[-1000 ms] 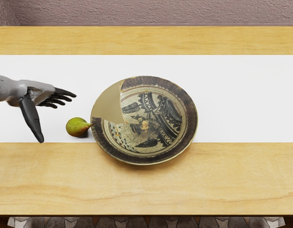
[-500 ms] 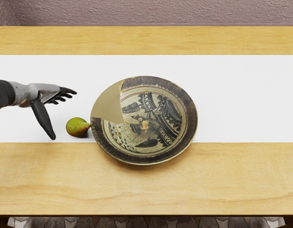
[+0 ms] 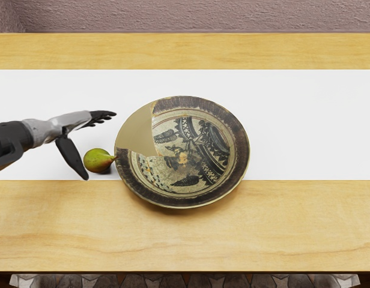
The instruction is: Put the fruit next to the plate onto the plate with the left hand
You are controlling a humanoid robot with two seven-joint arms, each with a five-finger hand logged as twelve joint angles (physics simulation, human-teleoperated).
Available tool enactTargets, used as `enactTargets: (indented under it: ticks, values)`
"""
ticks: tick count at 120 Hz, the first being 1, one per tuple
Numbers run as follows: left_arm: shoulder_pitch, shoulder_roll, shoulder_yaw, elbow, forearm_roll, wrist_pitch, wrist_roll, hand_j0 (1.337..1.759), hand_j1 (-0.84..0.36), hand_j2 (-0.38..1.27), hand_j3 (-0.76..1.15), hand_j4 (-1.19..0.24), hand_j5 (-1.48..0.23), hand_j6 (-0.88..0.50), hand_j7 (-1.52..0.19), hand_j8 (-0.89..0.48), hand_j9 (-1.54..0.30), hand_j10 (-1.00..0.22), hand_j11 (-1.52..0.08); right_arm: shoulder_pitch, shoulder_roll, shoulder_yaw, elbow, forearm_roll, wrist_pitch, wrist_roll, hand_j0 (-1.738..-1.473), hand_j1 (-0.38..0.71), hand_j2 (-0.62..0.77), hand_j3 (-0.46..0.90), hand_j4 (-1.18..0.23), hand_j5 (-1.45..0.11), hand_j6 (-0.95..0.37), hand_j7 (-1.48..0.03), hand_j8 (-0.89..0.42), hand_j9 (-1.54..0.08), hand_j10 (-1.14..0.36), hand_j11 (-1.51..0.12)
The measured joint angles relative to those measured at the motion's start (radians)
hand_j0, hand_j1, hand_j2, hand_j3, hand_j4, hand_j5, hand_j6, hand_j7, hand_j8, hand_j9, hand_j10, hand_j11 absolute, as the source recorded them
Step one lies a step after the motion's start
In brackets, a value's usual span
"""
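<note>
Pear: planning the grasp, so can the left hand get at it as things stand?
Probably yes: the open left hand hovers just left of the pear with nothing between them; the plate crowds only its right side.

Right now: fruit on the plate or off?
Off. The fruit lies on the white runner beside the plate's left rim; the left hand, fingers spread, holds nothing.

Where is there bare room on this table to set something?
The white runner right of the plate and the wooden strip in front of it are bare. Left of the plate is crowded: the fruit sits at its rim, the left hand beside it.
</note>
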Motion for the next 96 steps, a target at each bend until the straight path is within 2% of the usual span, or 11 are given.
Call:
enactTargets:
  ticks: [5,12,29,56,96]
  values:
    - [0.002,0.000,0.000,0.003,0.001,0.001,-0.046,1.658,0.29,0.01,0.00,-0.06,-0.07,-0.06,-0.07,-0.06,-0.07,-0.05,-0.07,0.000,0.000,0.000,0.000,0.000,0.000,0.000,-1.658,-0.35,0.00,0.00,0.00,0.00,0.00,0.00,0.00,0.00,0.00,0.00]
    - [0.017,0.002,-0.001,0.009,0.003,0.001,-0.087,1.658,0.29,0.01,0.00,-0.05,-0.07,-0.06,-0.07,-0.06,-0.07,-0.05,-0.06,0.000,0.000,0.000,0.000,0.000,0.000,0.000,-1.658,-0.35,0.00,0.00,0.00,0.00,0.00,0.00,0.00,0.00,0.00,0.00]
    - [0.033,0.025,-0.002,0.027,0.004,0.002,-0.141,1.658,0.29,0.01,0.00,-0.05,-0.06,-0.06,-0.06,-0.06,-0.06,-0.05,-0.06,0.000,0.000,0.000,0.000,0.000,0.000,0.000,-1.658,-0.35,0.00,0.00,0.00,0.00,0.00,0.00,0.00,0.00,0.00,0.00]
    - [0.084,0.020,-0.001,0.068,0.005,0.019,-0.175,1.658,0.29,0.01,0.00,-0.05,-0.06,-0.05,-0.06,-0.05,-0.06,-0.05,-0.06,0.000,0.000,0.000,0.000,0.000,0.000,0.000,-1.658,-0.35,0.00,0.00,0.00,0.00,0.00,0.00,0.00,0.00,0.00,0.00]
    - [0.087,-0.010,0.021,0.108,0.006,0.062,-0.182,1.658,0.24,0.02,0.00,-0.10,-0.12,-0.10,-0.12,-0.10,-0.12,-0.10,-0.12,0.000,0.000,0.000,0.000,0.000,0.000,0.000,-1.658,-0.35,0.00,0.00,0.00,0.00,0.00,0.00,0.00,0.00,0.00,0.00]
